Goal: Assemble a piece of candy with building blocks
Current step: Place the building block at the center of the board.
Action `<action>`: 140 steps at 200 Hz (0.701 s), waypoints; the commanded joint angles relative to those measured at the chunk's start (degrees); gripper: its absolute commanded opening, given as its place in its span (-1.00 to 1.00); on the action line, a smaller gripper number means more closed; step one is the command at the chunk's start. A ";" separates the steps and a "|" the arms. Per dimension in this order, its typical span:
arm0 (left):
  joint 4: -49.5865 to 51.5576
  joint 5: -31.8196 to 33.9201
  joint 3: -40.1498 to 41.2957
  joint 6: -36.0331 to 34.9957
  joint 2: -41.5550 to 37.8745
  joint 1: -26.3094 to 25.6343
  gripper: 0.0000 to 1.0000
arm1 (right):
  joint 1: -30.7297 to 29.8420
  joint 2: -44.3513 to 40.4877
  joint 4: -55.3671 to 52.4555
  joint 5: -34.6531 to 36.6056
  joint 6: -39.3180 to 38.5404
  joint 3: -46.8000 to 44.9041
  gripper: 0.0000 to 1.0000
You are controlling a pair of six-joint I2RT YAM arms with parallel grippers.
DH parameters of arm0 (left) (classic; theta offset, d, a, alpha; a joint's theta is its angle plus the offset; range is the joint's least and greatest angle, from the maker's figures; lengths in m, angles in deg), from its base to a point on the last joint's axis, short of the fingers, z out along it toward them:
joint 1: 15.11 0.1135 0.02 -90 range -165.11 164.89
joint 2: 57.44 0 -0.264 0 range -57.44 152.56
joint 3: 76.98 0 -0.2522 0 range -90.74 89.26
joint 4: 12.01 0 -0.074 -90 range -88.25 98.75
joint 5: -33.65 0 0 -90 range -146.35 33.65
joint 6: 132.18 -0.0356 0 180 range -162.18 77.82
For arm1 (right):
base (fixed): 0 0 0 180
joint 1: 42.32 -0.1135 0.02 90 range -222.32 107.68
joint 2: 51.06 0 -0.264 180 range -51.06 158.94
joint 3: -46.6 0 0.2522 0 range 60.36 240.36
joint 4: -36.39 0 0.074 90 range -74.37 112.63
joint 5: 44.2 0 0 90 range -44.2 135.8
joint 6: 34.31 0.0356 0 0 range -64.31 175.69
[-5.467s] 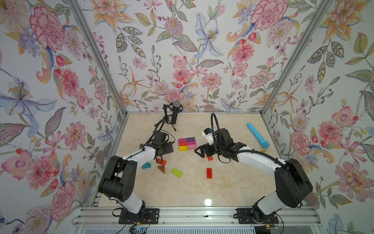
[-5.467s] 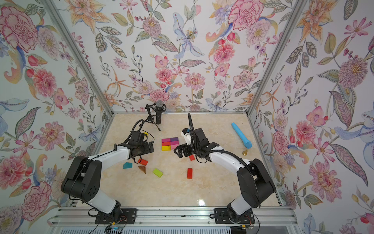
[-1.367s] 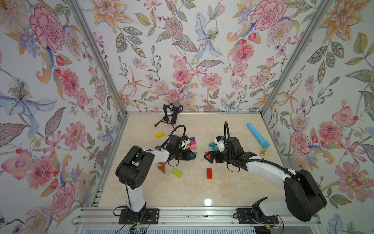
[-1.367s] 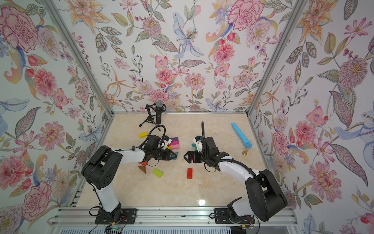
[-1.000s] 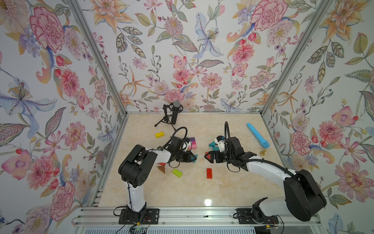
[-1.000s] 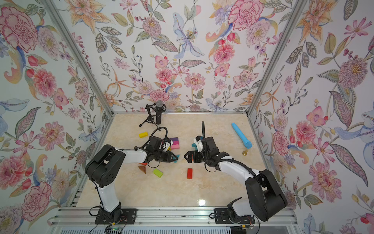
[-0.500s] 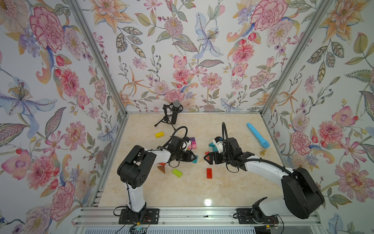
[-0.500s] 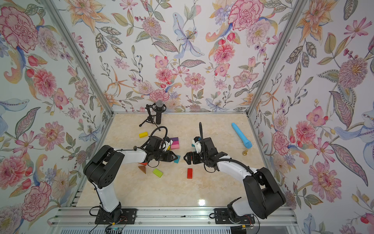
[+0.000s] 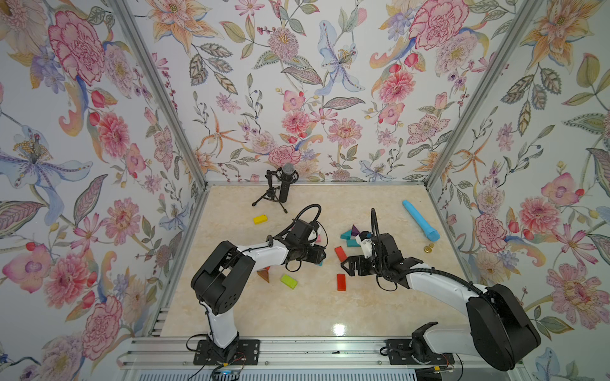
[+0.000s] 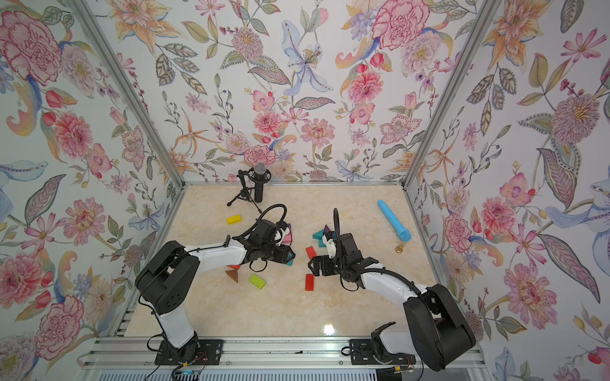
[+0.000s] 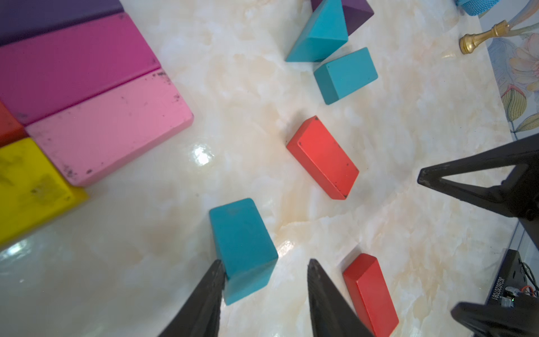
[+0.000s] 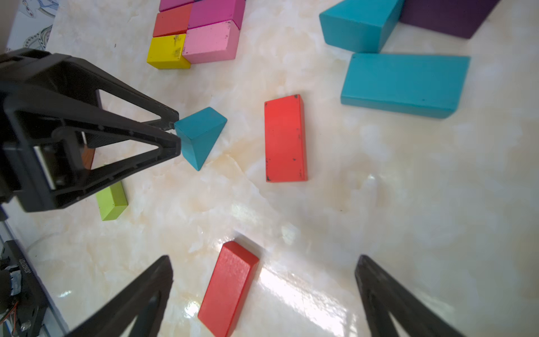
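In both top views the tilted red brick lies flat on the bench, between the two arms. The left claw points at it from the left arm's side, and a sliver of a teal wedge shows at its tips. The right claw hangs just beside the tilted red brick, on the side toward the arm bases and above a second red brick. A green brick and a brown wedge lie farther from the tilted red brick, past the left claw.

In the left wrist view the left claw has its fingers slightly apart. The teal wedge rests on the bench, touching one finger with a clear gap to the other, so it is not clamped. The tilted red brick lies ahead of the tips, apart from the wedge. A pink brick sits well off to one side of it, packed against magenta and yellow ones.

In the right wrist view the right claw is spread wide and grips nothing. The second red brick lies between its fingers, touching neither. The tilted red brick lies ahead of them. Near it sits the teal wedge, with the left claw at the wedge's far edge.
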State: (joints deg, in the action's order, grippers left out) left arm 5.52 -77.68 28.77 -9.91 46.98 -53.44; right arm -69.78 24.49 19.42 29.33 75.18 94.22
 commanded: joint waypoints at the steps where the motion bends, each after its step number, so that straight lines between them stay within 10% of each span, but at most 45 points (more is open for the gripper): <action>1: 4.78 6.30 -3.47 -1.25 2.40 -0.72 -0.03 | 0.37 -2.05 1.52 -1.53 0.71 -0.88 0.99; 140: 12.29 11.58 -8.89 -4.36 5.27 -4.21 0.00 | 1.95 -2.92 2.55 -2.97 0.38 -2.23 0.99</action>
State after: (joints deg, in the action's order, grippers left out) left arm 16.04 -67.84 21.34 -12.88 51.07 -56.52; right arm -68.14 22.11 21.22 27.10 75.25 92.41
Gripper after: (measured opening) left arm 0.498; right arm 0.997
